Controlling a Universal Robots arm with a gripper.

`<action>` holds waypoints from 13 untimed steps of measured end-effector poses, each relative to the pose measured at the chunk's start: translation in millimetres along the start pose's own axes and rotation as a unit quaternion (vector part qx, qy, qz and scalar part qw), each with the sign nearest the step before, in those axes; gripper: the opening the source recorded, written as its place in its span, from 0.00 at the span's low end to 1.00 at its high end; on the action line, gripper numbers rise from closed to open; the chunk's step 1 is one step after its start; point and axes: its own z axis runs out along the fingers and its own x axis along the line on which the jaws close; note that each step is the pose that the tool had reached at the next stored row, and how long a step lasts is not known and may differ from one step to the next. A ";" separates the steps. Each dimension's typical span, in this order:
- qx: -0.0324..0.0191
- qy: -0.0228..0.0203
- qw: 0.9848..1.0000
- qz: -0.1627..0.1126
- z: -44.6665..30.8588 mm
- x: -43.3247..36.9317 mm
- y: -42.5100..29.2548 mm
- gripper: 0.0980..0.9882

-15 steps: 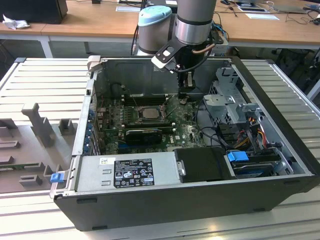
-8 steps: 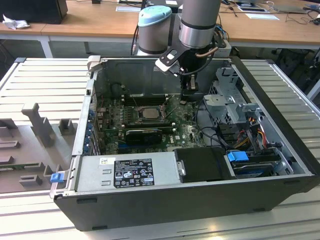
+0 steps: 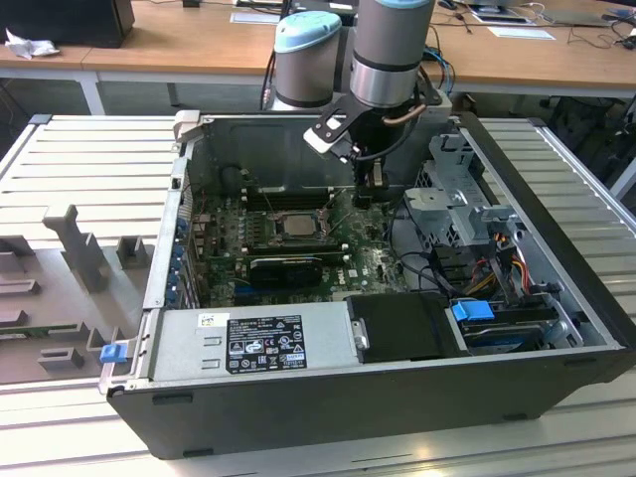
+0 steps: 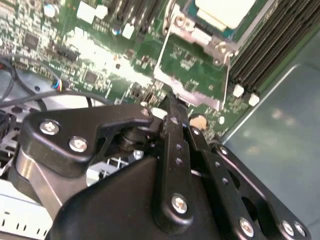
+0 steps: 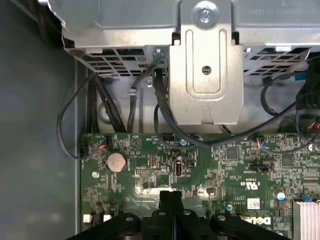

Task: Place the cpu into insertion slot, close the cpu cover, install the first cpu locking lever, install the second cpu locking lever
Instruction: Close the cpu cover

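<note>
In the exterior view my gripper [image 3: 366, 194] hangs inside the open computer case, just to the exterior view's right of the insertion slot [image 3: 266, 234]. The cpu [image 3: 295, 225] lies in that slot with its pale metal top showing. In the second wrist view the cpu [image 4: 227, 10] sits in the silver-rimmed insertion slot [image 4: 200, 36]. The cpu cover [image 4: 187, 91] stands swung off the slot, green board showing through its window. My gripper [image 4: 171, 102] is shut, its tips right at the cover's near edge. In the first wrist view the gripper [image 5: 170, 196] has its black fingers pressed together over the green board.
A grey power supply [image 3: 253, 343] runs along the case's near side. A metal drive cage [image 3: 462, 209] and loose cables [image 3: 427, 268] crowd the exterior view's right. Long black memory slots [image 4: 270, 50] flank the socket. A metal bracket [image 5: 205, 75] and a coin battery [image 5: 116, 161] lie ahead.
</note>
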 end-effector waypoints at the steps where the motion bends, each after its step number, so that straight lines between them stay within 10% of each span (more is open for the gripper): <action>1: 0.000 0.000 1.000 -0.001 0.0 -0.1 -1.1 0.01; 13: 0.000 0.000 1.000 -0.002 0.1 -0.1 -13.1 0.01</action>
